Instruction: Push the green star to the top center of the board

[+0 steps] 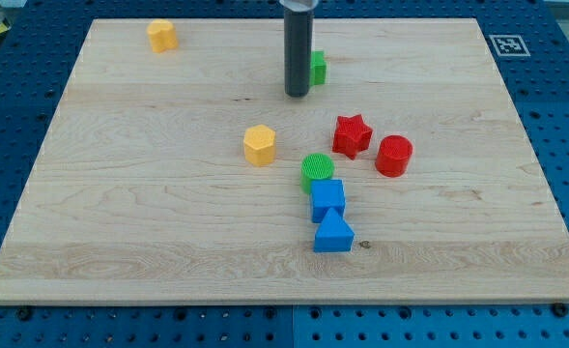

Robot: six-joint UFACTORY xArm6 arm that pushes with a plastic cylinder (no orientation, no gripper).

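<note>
The green star (318, 67) lies near the view's top centre of the wooden board (120, 193), mostly hidden behind my dark rod, so its shape is hard to make out. My tip (297, 94) rests on the board just left of and slightly below the green block, touching or almost touching it.
A yellow block (161, 35) sits at the top left. A yellow hexagon (260, 144) lies mid-board. A red star (352, 134) and a red cylinder (394, 155) are to the right. A green cylinder (317, 170), a blue cube (327, 200) and a blue triangle (333, 233) form a column.
</note>
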